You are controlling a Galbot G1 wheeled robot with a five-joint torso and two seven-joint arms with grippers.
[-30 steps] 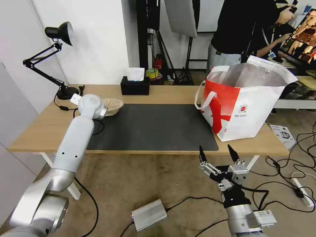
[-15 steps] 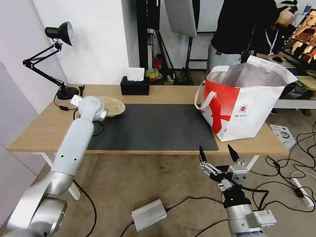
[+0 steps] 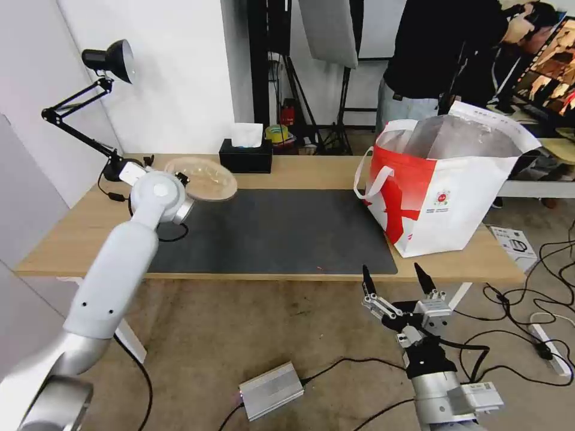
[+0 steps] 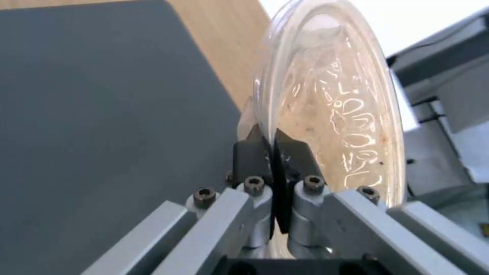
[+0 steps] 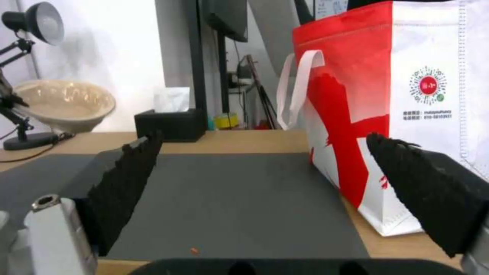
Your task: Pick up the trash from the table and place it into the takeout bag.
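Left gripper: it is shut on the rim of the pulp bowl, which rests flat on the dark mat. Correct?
Not quite. The left gripper is shut on the pulp bowl rim, but the bowl is lifted clear of the mat and tilted, as the head view shows.

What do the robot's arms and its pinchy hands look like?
The arms are smooth silver-white tubes with round joints. The left gripper has grey metal bars with bolts and flat black fingers. The right gripper has pointed black fingers with ridged, jagged pads, silver metal links, and black cables at its wrist.

table (image 3: 72,230) carries mat (image 3: 275,230), takeout bag (image 3: 446,209).
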